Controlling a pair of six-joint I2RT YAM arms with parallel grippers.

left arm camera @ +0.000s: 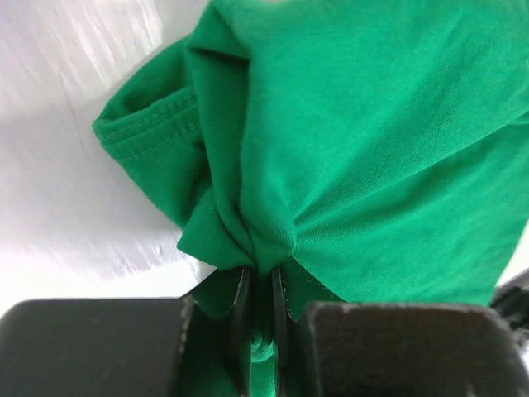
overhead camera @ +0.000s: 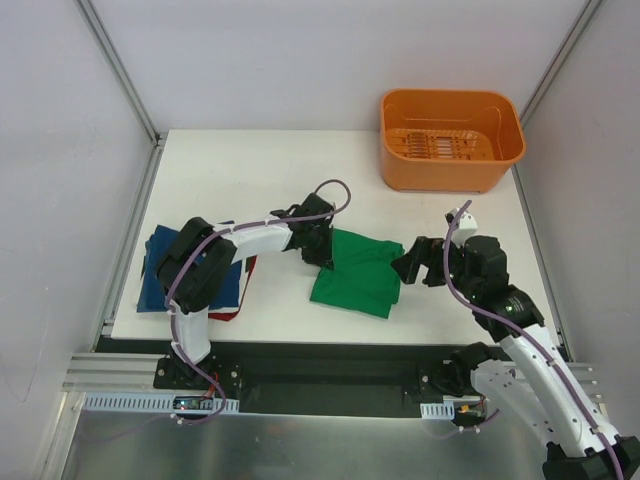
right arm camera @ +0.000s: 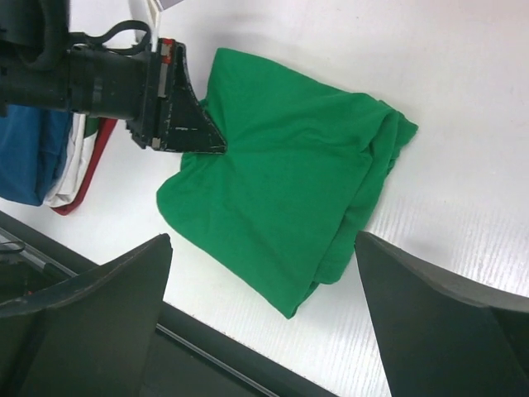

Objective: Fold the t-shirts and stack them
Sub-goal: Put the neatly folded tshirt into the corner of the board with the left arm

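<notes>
Green t-shirt [overhead camera: 355,272] is lying folded on the table [overhead camera: 260,170], its edge pinched in the left tool [overhead camera: 324,258]; the right tool [overhead camera: 412,262] is hovering wide open just beside it. Stacking is apparently remaining: navy t-shirt [overhead camera: 158,275] is waiting under the left arm.

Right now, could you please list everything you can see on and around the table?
green tee: one, green, folded, mid-table
blue tee: one, blue, left edge, under left arm
red tee: one, red, edge only, beside blue tee
white cloth: one edge, white, between blue and red
basket: one, orange, far right corner
table: one, white
left claw: black, shut on green tee
right claw: black, open, right of green tee
</notes>
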